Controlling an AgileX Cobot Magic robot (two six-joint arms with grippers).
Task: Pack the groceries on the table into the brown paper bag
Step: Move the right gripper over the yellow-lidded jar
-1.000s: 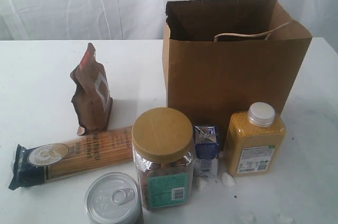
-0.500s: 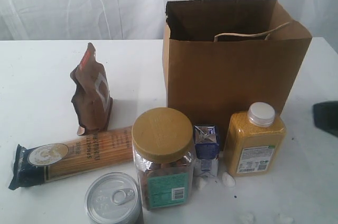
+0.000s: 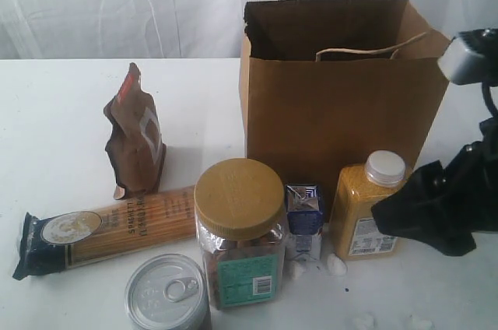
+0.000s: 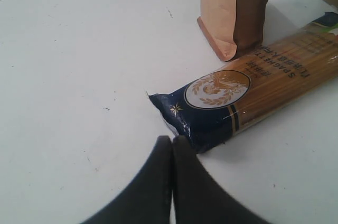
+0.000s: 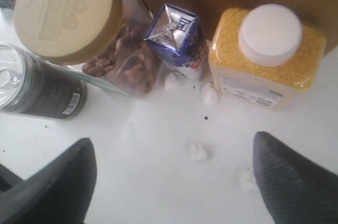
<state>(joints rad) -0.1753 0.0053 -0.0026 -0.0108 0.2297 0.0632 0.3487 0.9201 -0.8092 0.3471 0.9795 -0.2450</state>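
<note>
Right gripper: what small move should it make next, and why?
Probably advance the open right gripper toward the yellow bottle with white cap and straddle it: its fingers stand wide apart, and the bottle stands upright just ahead, untouched, before the brown paper bag.

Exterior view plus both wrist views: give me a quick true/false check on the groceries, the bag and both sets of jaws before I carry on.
1. The brown paper bag stands upright with its mouth open. True.
2. The right jaws are shut on the yellow bottle. False: they stand open and hold nothing; the yellow bottle stands on the table, cap on.
3. The left jaws are shut, near the spaghetti packet. True.
4. The silver can lies on its side. False: the silver can stands upright, pull-tab up.
5. The small blue carton is in the brown paper bag. False: the small blue carton stands on the table between the clear jar and the yellow bottle.
</note>
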